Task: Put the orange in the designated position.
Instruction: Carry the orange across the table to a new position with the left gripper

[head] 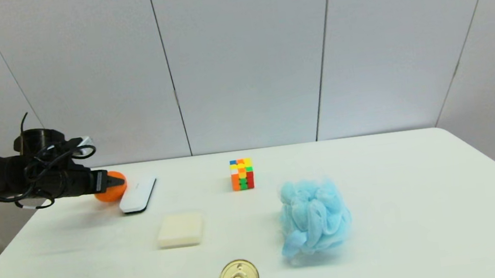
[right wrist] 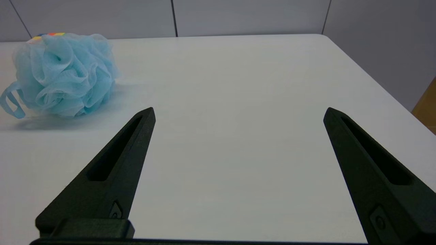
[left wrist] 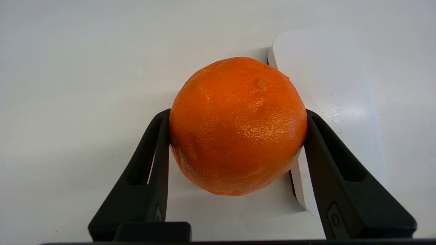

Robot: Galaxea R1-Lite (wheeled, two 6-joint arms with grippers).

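Dimpled round orange (left wrist: 237,126) sits pinched between left gripper (left wrist: 237,117) jaws, right beside a smooth white case (left wrist: 327,112); right gripper (right wrist: 238,112) jaws gape wide, holding nothing.

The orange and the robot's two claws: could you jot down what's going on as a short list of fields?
orange: between the left gripper's fingers, far left of the table
left gripper: shut on the orange, a finger against each side
beside the orange: white flat case, very close; contact unclear
right gripper: open, holding nothing, over bare table near the blue bath pouf
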